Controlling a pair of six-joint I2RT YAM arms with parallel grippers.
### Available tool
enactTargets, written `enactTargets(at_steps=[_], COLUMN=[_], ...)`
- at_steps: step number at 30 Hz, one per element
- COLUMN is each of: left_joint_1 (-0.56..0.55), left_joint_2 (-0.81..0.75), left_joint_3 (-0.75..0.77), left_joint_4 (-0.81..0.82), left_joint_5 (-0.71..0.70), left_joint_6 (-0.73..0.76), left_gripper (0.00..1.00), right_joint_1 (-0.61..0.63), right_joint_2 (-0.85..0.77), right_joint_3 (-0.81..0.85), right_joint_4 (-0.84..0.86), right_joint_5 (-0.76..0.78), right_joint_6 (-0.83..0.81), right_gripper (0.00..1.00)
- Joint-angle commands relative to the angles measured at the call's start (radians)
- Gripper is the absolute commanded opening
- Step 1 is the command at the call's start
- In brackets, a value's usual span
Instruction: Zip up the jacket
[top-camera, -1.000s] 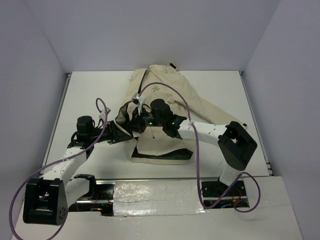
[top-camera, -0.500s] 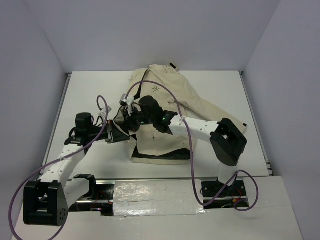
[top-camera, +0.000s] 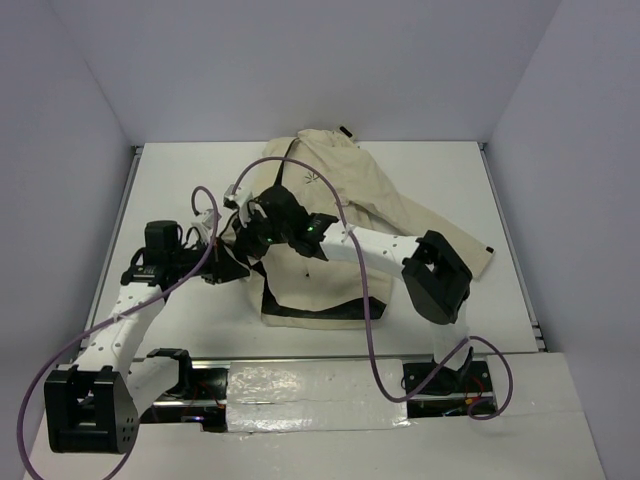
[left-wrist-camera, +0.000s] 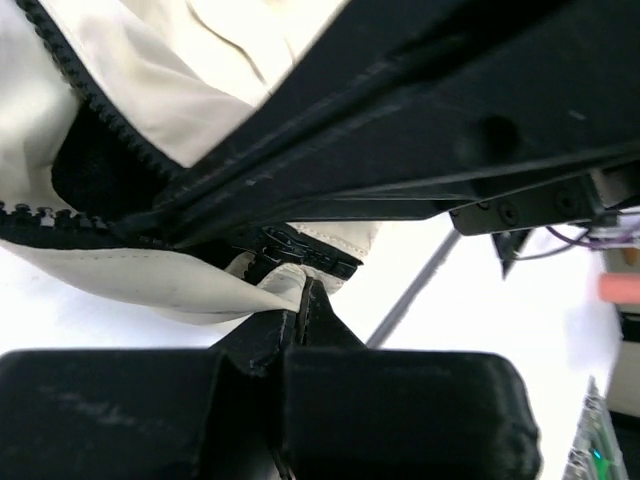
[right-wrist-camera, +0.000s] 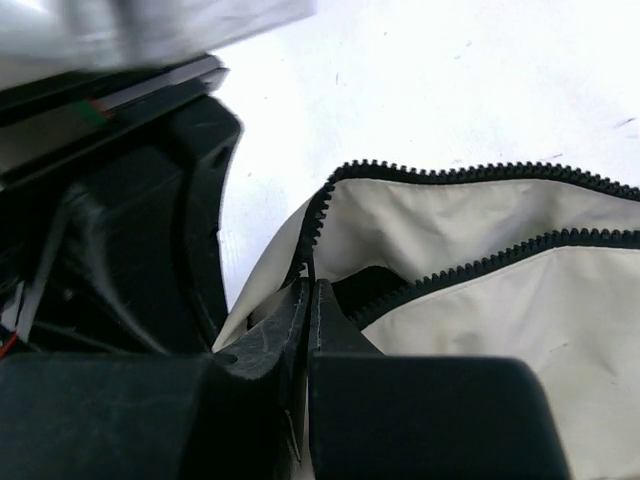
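The cream jacket (top-camera: 350, 195) lies on the white table, collar at the far side, with a dark star logo (top-camera: 312, 178) and a dark hem. My left gripper (top-camera: 236, 268) is shut on the jacket's lower front edge beside the zipper end, and the left wrist view shows the cream fabric (left-wrist-camera: 150, 110) pinched at its gripper (left-wrist-camera: 303, 287). My right gripper (top-camera: 250, 226) sits just beyond it, shut on the dark zipper edge. In the right wrist view its gripper (right-wrist-camera: 312, 285) grips a thin dark strip below the zipper teeth (right-wrist-camera: 480, 172), with two toothed rows parted.
Purple cables (top-camera: 372, 330) loop over both arms. Grey walls close in the table on three sides, with a metal rail (top-camera: 118, 230) along the left edge. The right arm's black body (left-wrist-camera: 450, 110) hangs close above the left gripper. The jacket's right sleeve (top-camera: 450, 235) stretches right.
My right gripper has moved left and away from the near edge, drawing the jacket's front edge with it. My left gripper has shifted slightly left and closed on the jacket.
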Motion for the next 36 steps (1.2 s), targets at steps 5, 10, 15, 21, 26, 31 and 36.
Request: enactTargets(at_steps=[5,10,15,21,26,31,36], left_joint_1=[-0.032,-0.033,-0.03,-0.03,-0.03,-0.026,0.04], left_joint_2=[-0.037,-0.036,-0.026,-0.013,0.029,0.108,0.151], left_joint_3=[-0.006,0.001,0.023,0.099,0.239,0.474,0.577], left_joint_4=[-0.148,-0.149,-0.12,-0.172,-0.357,-0.542,-0.397], left_joint_5=[0.209,0.174,0.106,0.042,0.031,-0.137,-0.378], left_joint_6=[0.022,0.013,-0.013,0.008,0.134,0.402,0.196], left_gripper=[0.0,0.0,0.0,0.4,0.8,0.99,0.99], right_joint_1=[-0.099,-0.1,-0.096,-0.185,-0.308,-0.414,-0.478], right_joint_2=[0.064,0.046,-0.003,-0.105,-0.219,-0.172,-0.098], right_joint_3=[0.135,0.121,0.071,-0.001,-0.106,-0.082,-0.026], right_joint_4=[0.177,0.177,0.141,0.127,0.089,-0.109,-0.3], right_joint_5=[0.212,0.104,-0.027,-0.056,0.039,0.135,0.281], right_joint_6=[0.072,0.06,0.083,0.193,0.298,0.357,0.348], right_gripper=[0.0,0.0,0.37,0.59,0.62,0.63,0.63])
